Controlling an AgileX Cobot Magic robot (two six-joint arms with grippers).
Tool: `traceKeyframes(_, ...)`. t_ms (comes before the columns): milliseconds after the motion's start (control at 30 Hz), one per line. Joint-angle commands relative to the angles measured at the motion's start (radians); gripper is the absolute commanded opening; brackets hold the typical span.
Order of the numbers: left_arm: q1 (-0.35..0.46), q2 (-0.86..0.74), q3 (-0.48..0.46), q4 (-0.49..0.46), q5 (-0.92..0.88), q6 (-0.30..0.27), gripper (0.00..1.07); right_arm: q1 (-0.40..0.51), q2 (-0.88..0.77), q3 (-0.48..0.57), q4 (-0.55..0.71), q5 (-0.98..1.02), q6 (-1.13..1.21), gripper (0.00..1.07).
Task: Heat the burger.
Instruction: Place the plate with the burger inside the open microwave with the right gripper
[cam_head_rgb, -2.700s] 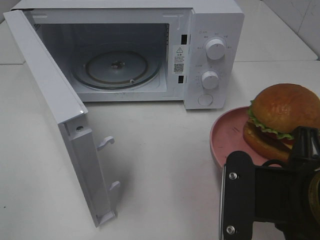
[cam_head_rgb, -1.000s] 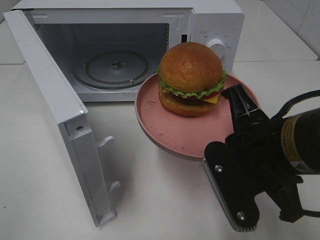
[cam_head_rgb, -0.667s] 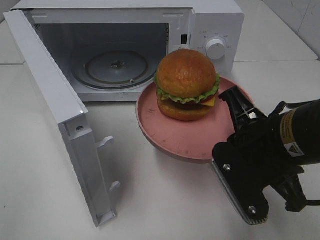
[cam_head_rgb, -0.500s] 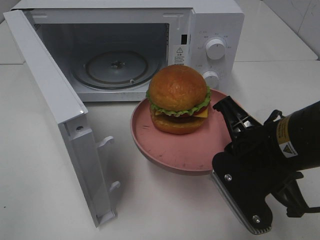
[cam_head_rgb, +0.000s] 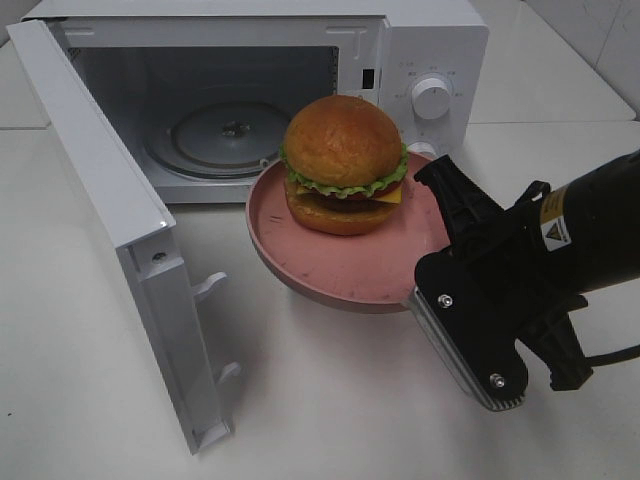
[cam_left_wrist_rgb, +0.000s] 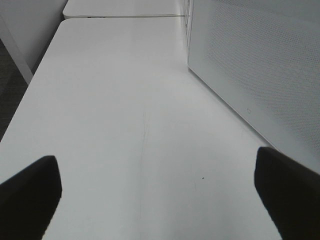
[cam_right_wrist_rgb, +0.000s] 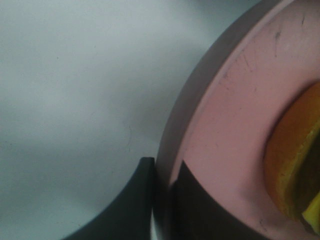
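The burger (cam_head_rgb: 343, 160), with a glossy brown bun, green lettuce frill and yellow slice, sits on a round pink plate (cam_head_rgb: 300, 270) held in the air just in front of the open microwave (cam_head_rgb: 420, 40). My right gripper (cam_head_rgb: 432, 180) is shut on the plate's right rim. In the right wrist view its two dark fingers (cam_right_wrist_rgb: 142, 200) pinch the pink plate's rim (cam_right_wrist_rgb: 235, 125), and the burger's edge (cam_right_wrist_rgb: 295, 165) shows beside them. My left gripper (cam_left_wrist_rgb: 157, 200) is open over bare table, with nothing between its fingers, and is out of the exterior view.
The microwave door (cam_head_rgb: 100, 200) stands swung out to the left, with latch hooks on its inner edge. The glass turntable (cam_head_rgb: 230, 125) lies inside the cavity. Two knobs (cam_head_rgb: 431, 97) are on the right panel. A perforated white panel (cam_left_wrist_rgb: 260, 65) stands beside the left gripper.
The right gripper has carried the plate and burger from the right side of the table up and leftward, to the microwave's opening. The left gripper has stayed open.
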Motion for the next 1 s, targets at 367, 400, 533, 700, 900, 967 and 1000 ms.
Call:
traceKeyframes(367, -0.005, -0.019, 0.003, -0.006, -0.016, -0.001, 1.03, -0.001, 0.118, -0.149, -0.003, -0.064, -0.024, 0.00)
traceKeyframes(400, -0.005, -0.019, 0.003, -0.006, -0.016, -0.001, 1.03, -0.001, 0.118, -0.149, -0.003, -0.064, -0.024, 0.00)
traceKeyframes(533, -0.005, -0.019, 0.003, -0.006, -0.016, -0.001, 1.03, 0.001, 0.153, -0.190, -0.002, -0.065, -0.024, 0.00)
traceKeyframes(700, -0.005, -0.019, 0.003, -0.006, -0.016, -0.001, 1.03, 0.001, 0.187, -0.221, -0.002, -0.065, -0.022, 0.00)
traceKeyframes(900, -0.005, -0.019, 0.003, -0.006, -0.016, -0.001, 1.03, 0.001, 0.250, -0.278, -0.002, -0.064, -0.022, 0.00)
traceKeyframes(967, -0.005, -0.019, 0.003, -0.006, -0.016, -0.001, 1.03, 0.001, 0.259, -0.286, -0.002, -0.063, -0.021, 0.00)
traceKeyframes(1000, -0.005, -0.019, 0.003, -0.006, -0.016, -0.001, 1.03, 0.001, 0.276, -0.301, -0.002, -0.063, -0.020, 0.00)
